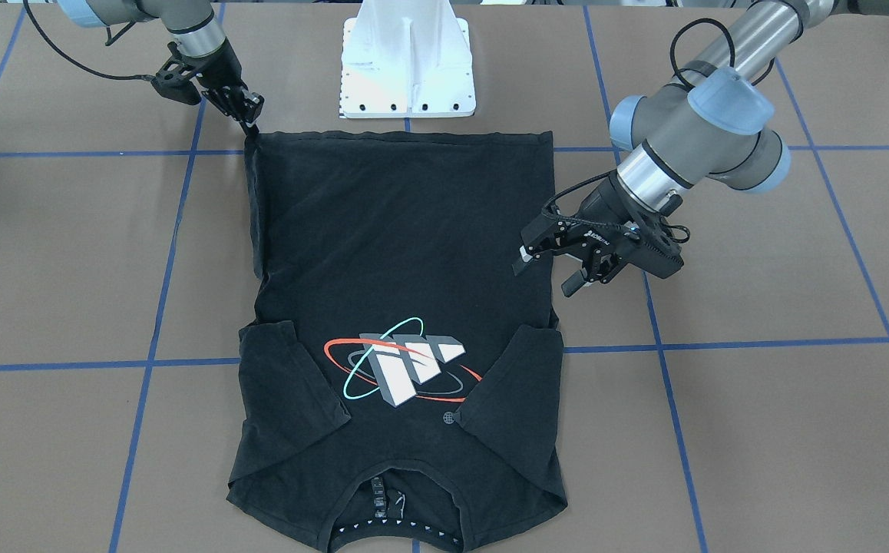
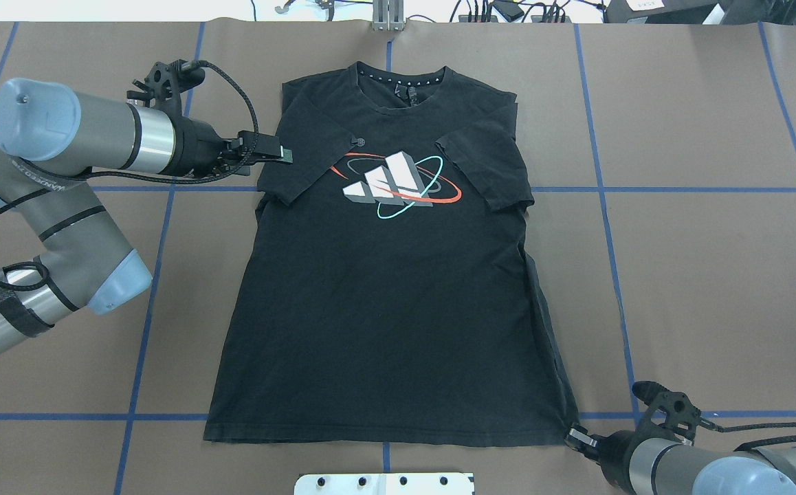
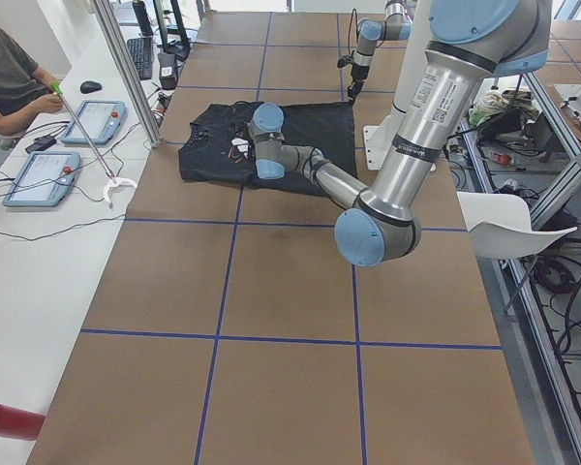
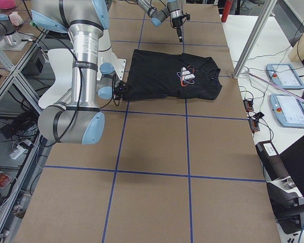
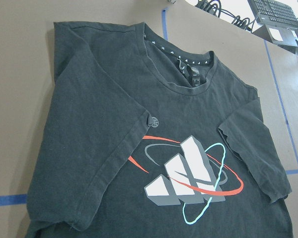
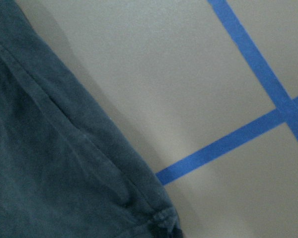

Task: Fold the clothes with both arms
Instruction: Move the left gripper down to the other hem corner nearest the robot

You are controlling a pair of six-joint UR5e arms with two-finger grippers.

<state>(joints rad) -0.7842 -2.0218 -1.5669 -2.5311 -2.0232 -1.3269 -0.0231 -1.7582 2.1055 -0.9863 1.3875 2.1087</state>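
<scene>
The black T-shirt (image 1: 406, 246) lies face up and flat on the brown table, collar pointing away from the robot, both sleeves folded in on either side of the chest graphic (image 2: 398, 184). My left gripper (image 1: 548, 273) hangs open just above the shirt's side near its sleeve (image 2: 288, 182), with nothing between its fingers. My right gripper (image 1: 251, 123) is down at the hem corner (image 2: 570, 430) and looks shut on it. The right wrist view shows that corner (image 6: 159, 218) puckered. A narrow strip of the shirt's side (image 1: 256, 207) is turned over along that edge.
The white pedestal base (image 1: 406, 69) stands just behind the hem. Blue tape lines (image 2: 645, 189) grid the table. In the exterior left view a person (image 3: 10, 77) sits at a side bench with tablets (image 3: 87, 121). A metal post (image 3: 126, 77) stands by the table edge.
</scene>
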